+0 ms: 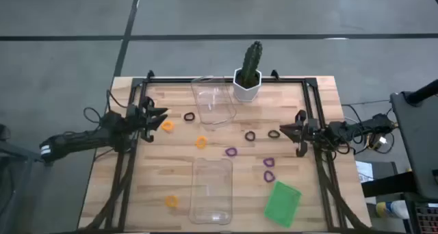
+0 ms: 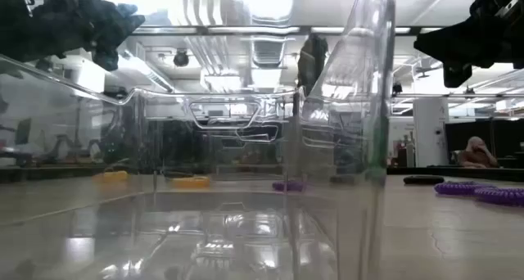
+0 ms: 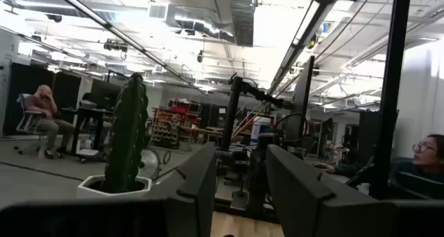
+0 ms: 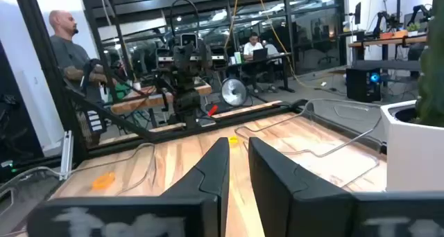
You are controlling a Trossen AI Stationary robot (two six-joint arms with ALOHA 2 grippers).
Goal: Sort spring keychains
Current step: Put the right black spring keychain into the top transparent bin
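Several small spring keychains lie flat on the wooden table point(image 1: 137, 193). The orange ones point(image 1: 168, 125) point(image 1: 200, 142) point(image 1: 172, 200) are toward the left. The black ones point(image 1: 189, 115) point(image 1: 250, 135) point(image 1: 274, 134) are farther back. The purple ones point(image 1: 231, 152) point(image 1: 268, 162) point(image 1: 269, 176) are toward the right. My left gripper point(image 1: 163, 118) hangs open above the left side, next to an orange keychain, with nothing between its fingers point(image 3: 239, 161). My right gripper point(image 1: 286, 131) hangs above the right side beside a black keychain. Its fingers point(image 4: 238, 150) stand a narrow gap apart and are empty.
One clear plastic tray point(image 1: 214, 100) stands at the far middle and another point(image 1: 211, 191) at the near middle. A flat green tray point(image 1: 282, 203) lies near right. A potted cactus point(image 1: 248, 73) stands at the far edge. People sit and stand in the room beyond.
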